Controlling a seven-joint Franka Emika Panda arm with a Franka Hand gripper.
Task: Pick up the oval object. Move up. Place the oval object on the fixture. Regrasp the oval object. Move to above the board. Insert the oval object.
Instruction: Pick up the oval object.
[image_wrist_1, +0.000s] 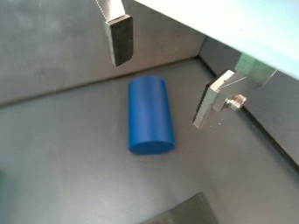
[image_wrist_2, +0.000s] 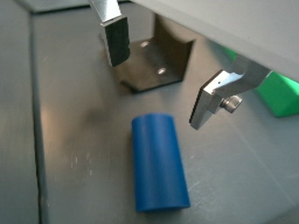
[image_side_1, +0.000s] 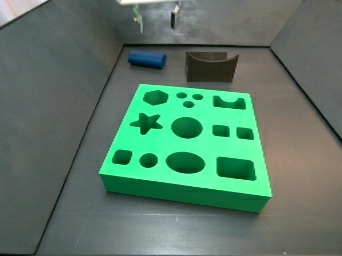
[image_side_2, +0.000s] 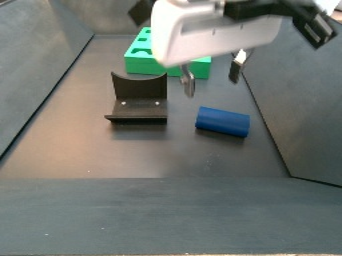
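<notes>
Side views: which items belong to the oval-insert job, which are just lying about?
Job:
- oval object, lying on the floor, not held
- fixture, beside it
- board, holes empty
- end effector, open, above the oval object

Lying about:
- nothing else visible; only grey floor and walls

A lab test cell: a bare grey walled floor (image_side_1: 80, 210) holds only a green board (image_side_1: 187, 140), a blue oval object, a fixture (image_side_1: 210, 66) and, above, the gripper (image_side_1: 151, 14).
</notes>
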